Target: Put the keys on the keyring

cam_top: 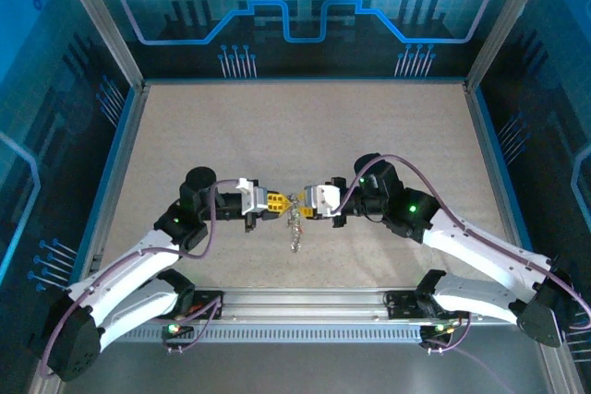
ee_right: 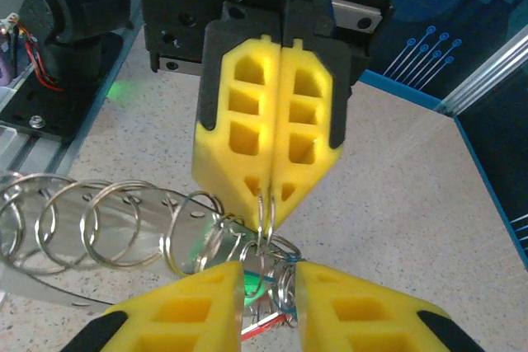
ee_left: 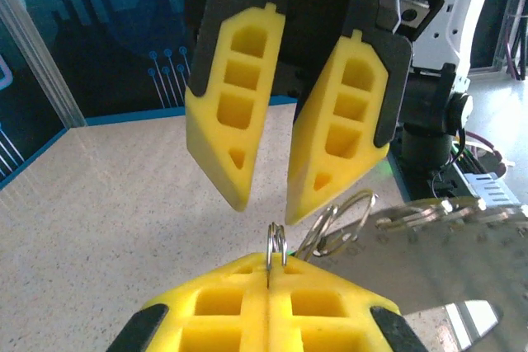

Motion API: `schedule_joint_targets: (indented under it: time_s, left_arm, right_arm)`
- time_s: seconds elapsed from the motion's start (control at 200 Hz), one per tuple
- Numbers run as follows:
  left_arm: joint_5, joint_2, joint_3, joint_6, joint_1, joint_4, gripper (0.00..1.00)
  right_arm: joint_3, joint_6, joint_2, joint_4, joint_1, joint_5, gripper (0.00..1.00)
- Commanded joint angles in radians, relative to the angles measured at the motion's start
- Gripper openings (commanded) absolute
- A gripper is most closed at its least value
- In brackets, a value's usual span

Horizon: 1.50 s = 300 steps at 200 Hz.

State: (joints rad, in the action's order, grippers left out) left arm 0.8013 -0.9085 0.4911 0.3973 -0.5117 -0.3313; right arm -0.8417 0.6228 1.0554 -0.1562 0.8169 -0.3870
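Observation:
My left gripper point(ee_left: 276, 268) is shut on a small silver split ring point(ee_left: 276, 243) that stands up from between its yellow pads. That ring links into the keyring point(ee_right: 91, 220), a floppy chain of silver loops trailing toward the near edge. My right gripper point(ee_right: 268, 271) faces it tip to tip and is open. Between its fingers point(ee_right: 363, 311) hang a green-headed key point(ee_right: 262, 283) and a red-edged key point(ee_right: 266, 332) among tangled rings. In the top view the left gripper point(cam_top: 277, 200) and the right gripper point(cam_top: 307, 200) meet mid-table, and the keyring point(cam_top: 295, 232) dangles below them.
The speckled beige table point(cam_top: 295, 126) stretches behind the grippers, walled by blue panels and aluminium posts point(cam_top: 97, 16). A metal rail point(cam_top: 305, 306) runs along the near edge between the arm bases. A shiny flat metal strip point(ee_left: 462, 237) hangs with the rings.

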Motion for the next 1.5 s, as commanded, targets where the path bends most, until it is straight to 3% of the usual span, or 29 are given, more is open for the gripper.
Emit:
schedule_joint_targets:
  time_s: [0.0,0.41,0.685,0.815,0.876,1.011,1.266,1.496]
  left_arm:
    - [0.049,-0.001,-0.008,-0.037,-0.009,-0.103,0.00]
    - [0.066,-0.015,-0.016,-0.051,-0.010,-0.133,0.00]
    - [0.065,-0.042,-0.024,-0.089,-0.009,-0.190,0.00]
    - [0.030,-0.034,-0.011,-0.056,-0.010,-0.110,0.07]
    - [0.016,-0.022,0.014,0.022,-0.009,0.009,0.18]
    - [-0.026,-0.041,0.079,0.135,-0.011,0.235,0.21]
    - [-0.096,-0.095,0.107,0.036,-0.011,0.192,0.22]
    - [-0.070,-0.089,0.103,0.023,-0.012,0.178,0.21]
  right_arm:
    - [0.017,-0.027,-0.003,0.016,-0.006,-0.034,0.23]
    - [0.011,-0.071,0.039,0.099,-0.001,-0.056,0.19]
    - [0.019,-0.084,0.040,0.105,0.002,-0.048,0.08]
    - [0.011,-0.070,0.037,0.067,0.002,-0.016,0.02]
    - [-0.008,-0.053,0.037,0.022,0.003,0.017,0.00]
    - [-0.063,-0.032,0.046,-0.071,0.010,0.108,0.00]
    - [-0.106,0.005,0.089,-0.115,0.058,0.178,0.00]
    - [-0.104,-0.035,0.122,-0.078,0.063,0.195,0.00]
